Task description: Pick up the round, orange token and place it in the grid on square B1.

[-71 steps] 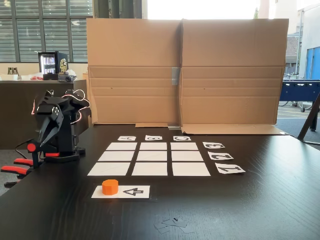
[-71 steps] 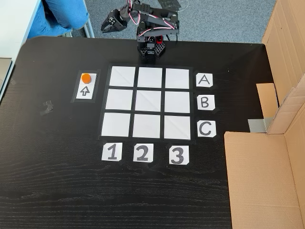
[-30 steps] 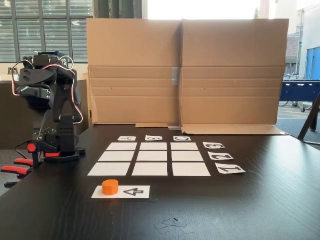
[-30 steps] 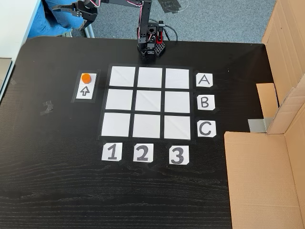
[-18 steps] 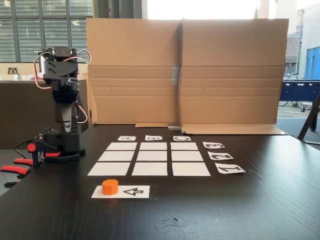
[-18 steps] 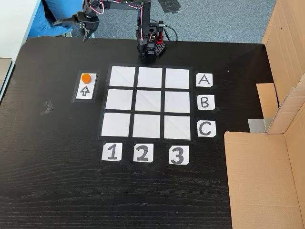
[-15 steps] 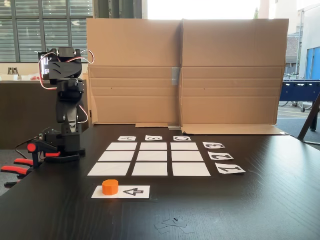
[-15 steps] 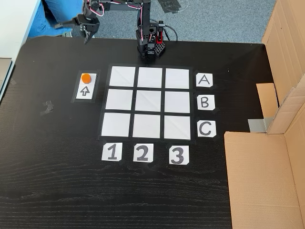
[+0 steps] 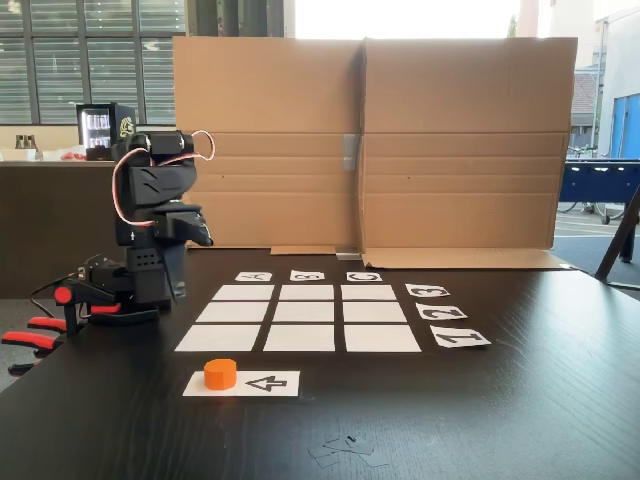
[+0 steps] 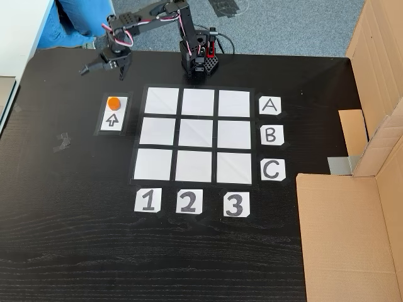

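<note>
Gripper (image 10: pixel 102 68), jaws spread and empty, has swung toward the token (image 10: pixel 113 102), which sits untouched on the arrow strip (image 10: pixel 114 119) at its 5 o'clock; pickup approach underway.

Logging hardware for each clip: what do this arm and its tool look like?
A small black arm of blocky servo segments, with red and white cables looping along it. Its base is black with red-handled clamps at the table edge. The tool is black too, with two thin pointed fingers.
</note>
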You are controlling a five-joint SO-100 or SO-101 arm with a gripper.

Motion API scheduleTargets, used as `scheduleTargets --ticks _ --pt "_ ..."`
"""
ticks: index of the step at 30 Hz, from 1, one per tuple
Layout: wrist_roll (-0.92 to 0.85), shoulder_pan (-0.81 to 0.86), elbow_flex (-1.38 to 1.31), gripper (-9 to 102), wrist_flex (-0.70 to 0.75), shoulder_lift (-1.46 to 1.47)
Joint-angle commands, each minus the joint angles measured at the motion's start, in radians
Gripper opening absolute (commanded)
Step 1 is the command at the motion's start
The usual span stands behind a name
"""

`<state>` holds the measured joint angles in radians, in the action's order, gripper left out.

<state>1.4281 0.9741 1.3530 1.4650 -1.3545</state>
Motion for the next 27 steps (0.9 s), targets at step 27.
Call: scheduleTargets --ticks 27 --pt "-0.137 -0.063 -0.114 81 -0.095 0.221"
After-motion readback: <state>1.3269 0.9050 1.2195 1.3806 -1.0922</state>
